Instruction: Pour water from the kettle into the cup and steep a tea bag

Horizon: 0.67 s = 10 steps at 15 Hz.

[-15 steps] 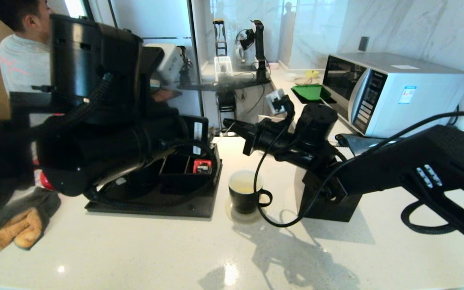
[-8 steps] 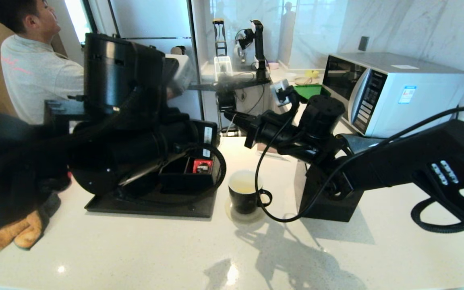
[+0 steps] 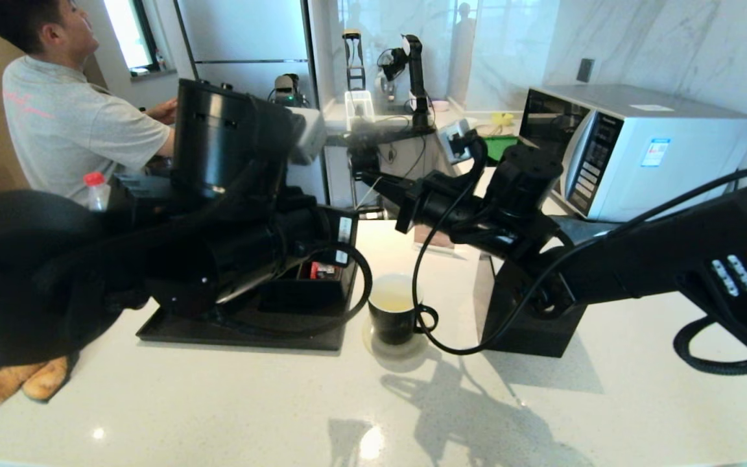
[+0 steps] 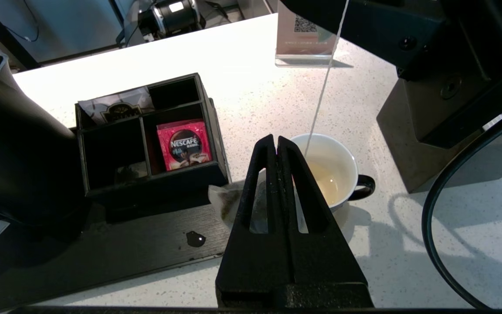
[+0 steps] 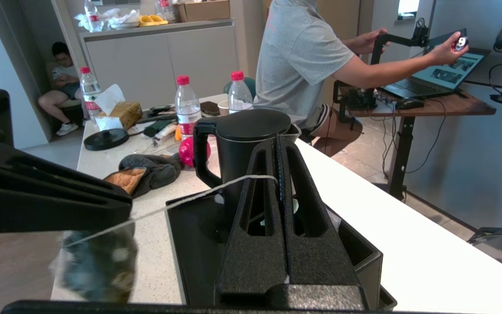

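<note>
Left wrist view: translucent mesh tea bag (image 4: 233,205) of dark leaves hangs just beside the glossy black mug (image 4: 342,183), outside its rim, not yet in the pale yellowish water (image 4: 327,183). Thin white string (image 4: 323,87) runs up to the right pincer (image 5: 277,179), fully closed on it. Left pincer (image 4: 277,144) also fully closed, holding the tea bag, tips near the mug rim by the pouch. Tall matte-black kettle (image 5: 246,144) stands on the black tray (image 4: 103,253) on the white table (image 3: 347,402). To do well: carry the string sideways over the mug centre, then lower slowly. Versus 0.5 s ago: right arm higher, left arm lower, both further right; mug unmoved.
</note>
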Tool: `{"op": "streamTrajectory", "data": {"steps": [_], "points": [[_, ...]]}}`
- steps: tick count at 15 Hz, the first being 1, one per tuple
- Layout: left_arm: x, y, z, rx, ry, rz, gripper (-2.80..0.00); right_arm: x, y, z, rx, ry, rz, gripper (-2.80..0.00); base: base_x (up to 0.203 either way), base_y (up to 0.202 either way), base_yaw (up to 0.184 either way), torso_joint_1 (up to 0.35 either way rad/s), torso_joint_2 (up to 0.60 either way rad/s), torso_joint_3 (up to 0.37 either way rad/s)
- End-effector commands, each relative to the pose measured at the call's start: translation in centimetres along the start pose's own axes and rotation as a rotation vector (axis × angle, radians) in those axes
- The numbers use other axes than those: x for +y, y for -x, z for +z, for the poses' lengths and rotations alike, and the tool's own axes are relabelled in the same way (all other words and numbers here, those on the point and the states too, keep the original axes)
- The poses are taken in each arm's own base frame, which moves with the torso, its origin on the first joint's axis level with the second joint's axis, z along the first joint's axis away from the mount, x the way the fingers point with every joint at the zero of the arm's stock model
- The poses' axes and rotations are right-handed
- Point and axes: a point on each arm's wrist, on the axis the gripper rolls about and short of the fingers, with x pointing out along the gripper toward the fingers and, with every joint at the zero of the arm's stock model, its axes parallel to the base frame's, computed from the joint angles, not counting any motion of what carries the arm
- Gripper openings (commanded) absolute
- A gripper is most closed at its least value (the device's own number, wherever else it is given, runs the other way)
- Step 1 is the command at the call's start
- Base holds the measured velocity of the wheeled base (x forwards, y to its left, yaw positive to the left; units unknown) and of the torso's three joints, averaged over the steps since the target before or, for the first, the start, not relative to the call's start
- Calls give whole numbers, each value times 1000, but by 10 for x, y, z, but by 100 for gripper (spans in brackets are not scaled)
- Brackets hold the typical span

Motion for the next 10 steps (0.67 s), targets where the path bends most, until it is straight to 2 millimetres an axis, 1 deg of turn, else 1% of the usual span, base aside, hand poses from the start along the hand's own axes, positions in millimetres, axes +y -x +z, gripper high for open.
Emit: {"op": "streamTrajectory", "data": {"steps": [1,2,3,4,10], "points": [[-1,-2,-1,5,-1,3,-280,1,0,4,-11,6,6,-280,0,0,0,0,0,0],[-1,-2,-1,5,-1,3,-280,1,0,3,-9,5,6,-280,0,0,0,0,0,0],[-1,-2,-1,5,-1,3,-126,1,0,4,-11,6,6,-280,0,0,0,0,0,0],[-1,-2,-2,6,-2,6,0,2,0,5,-13,7,7,-280,0,0,0,0,0,0],[1,1,0,-1,-2,9,0,3,2,11,-22,12,8,-280,0,0,0,0,0,0]]}}
